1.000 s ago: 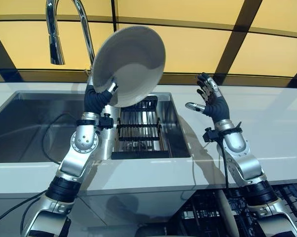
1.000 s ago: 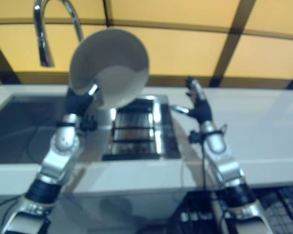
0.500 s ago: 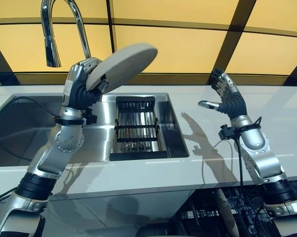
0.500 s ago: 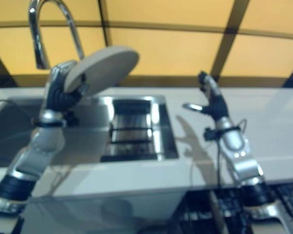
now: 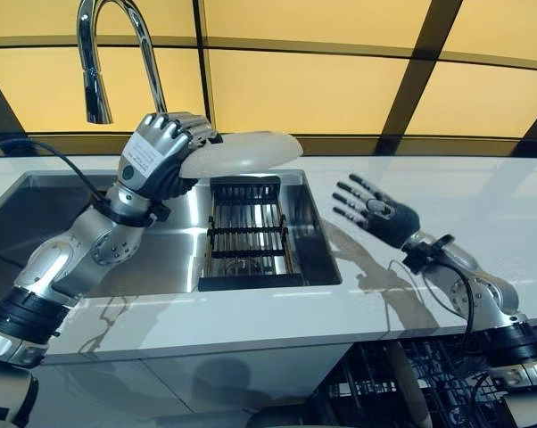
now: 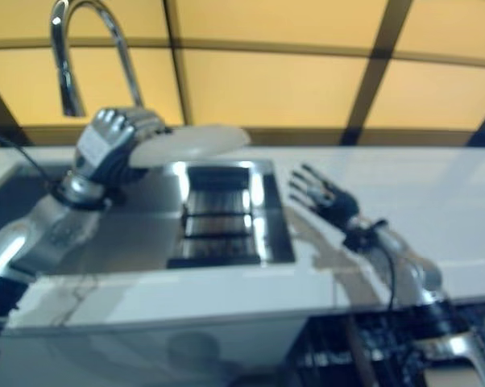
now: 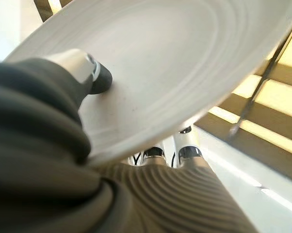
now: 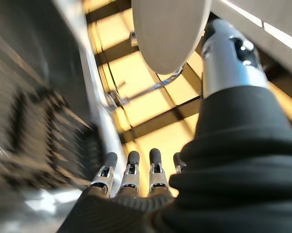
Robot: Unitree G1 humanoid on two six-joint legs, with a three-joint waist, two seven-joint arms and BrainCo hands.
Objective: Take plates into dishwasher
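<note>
The white counter runs wide under both arms, with the steel sink sunk into it on the left and a curved tap rising behind. In the sink's right part lies a dark rack, below and just to the right of the left hand's fingers.

The plate is white and round, held nearly flat and seen almost edge-on above the sink's back edge, over the far end of the rack. The left hand grips it at its left rim: the fingers curl over the rim from above, and in the left wrist view the dark-tipped thumb presses on the plate's face while the rim sits against the ribbed cover.

The right hand hangs over the counter right of the sink, well apart from the plate, its fingers spread straight and holding nothing.
</note>
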